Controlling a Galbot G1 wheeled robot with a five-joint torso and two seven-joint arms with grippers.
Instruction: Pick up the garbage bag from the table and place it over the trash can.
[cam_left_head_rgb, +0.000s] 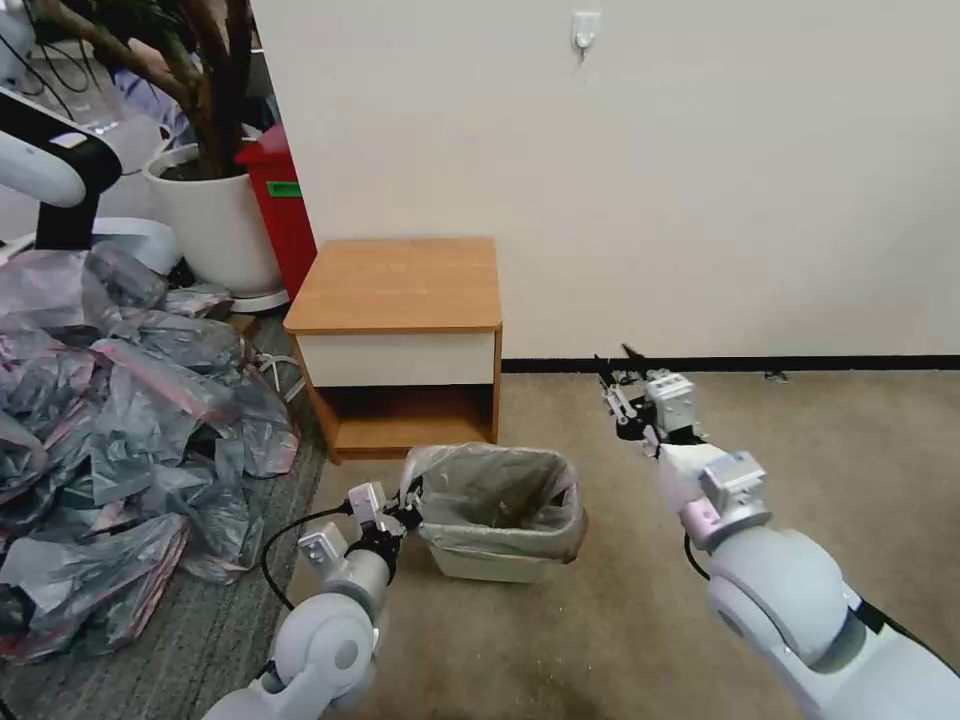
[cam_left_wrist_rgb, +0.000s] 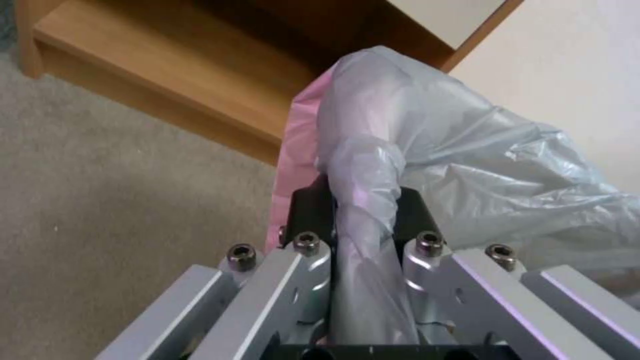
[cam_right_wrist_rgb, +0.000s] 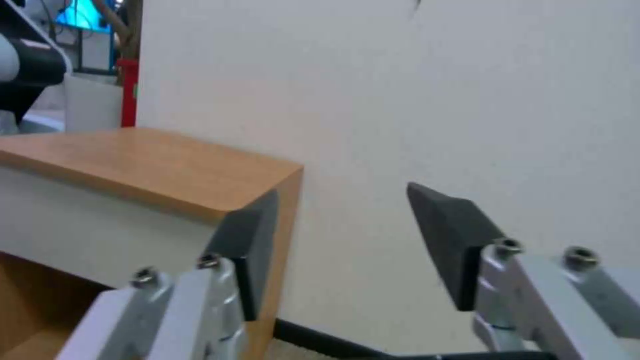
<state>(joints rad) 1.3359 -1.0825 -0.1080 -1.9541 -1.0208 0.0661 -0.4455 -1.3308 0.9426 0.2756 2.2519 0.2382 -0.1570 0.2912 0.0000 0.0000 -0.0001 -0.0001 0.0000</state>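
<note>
Head view: the garbage bag (cam_left_head_rgb: 497, 497) is already draped into and over the trash can (cam_left_head_rgb: 500, 566), its grey plastic folded down around the rolled rim, with the can's cream wall showing below the bag's edge. The can stands on the carpet (cam_left_head_rgb: 620, 620) just in front of the bench (cam_left_head_rgb: 398, 283), at 6 o'clock from its shelf recess; the bench top is bare wood.

The left gripper (cam_left_head_rgb: 408, 512) sits at the can's 9 o'clock rim, touching the bag there. From the left wrist view, the left gripper (cam_left_wrist_rgb: 363, 220) is clenched on a bunched fold of the garbage bag (cam_left_wrist_rgb: 427, 150), the plastic running between the two black pads (cam_left_wrist_rgb: 308, 215) and back between the metal fingers; the bag's pink band (cam_left_wrist_rgb: 297, 150) hangs just beside the pinch, and the bench's lower shelf lies beyond it.

The right gripper (cam_left_head_rgb: 622, 378) hangs in the air at about 2 o'clock from the can, well apart from it and from the bag, near the wall's dark baseboard (cam_left_head_rgb: 730, 363). In the right wrist view, the right gripper (cam_right_wrist_rgb: 340, 240) stands released, its pads spread wide with nothing between them, facing the bench's corner and the white wall (cam_right_wrist_rgb: 467, 100).

At 9 o'clock from the can a heap of grey-pink bags (cam_left_head_rgb: 120, 430) covers the floor. Behind it, at 11 o'clock, stand a white plant pot (cam_left_head_rgb: 215, 225) and a red bin (cam_left_head_rgb: 282, 205).
</note>
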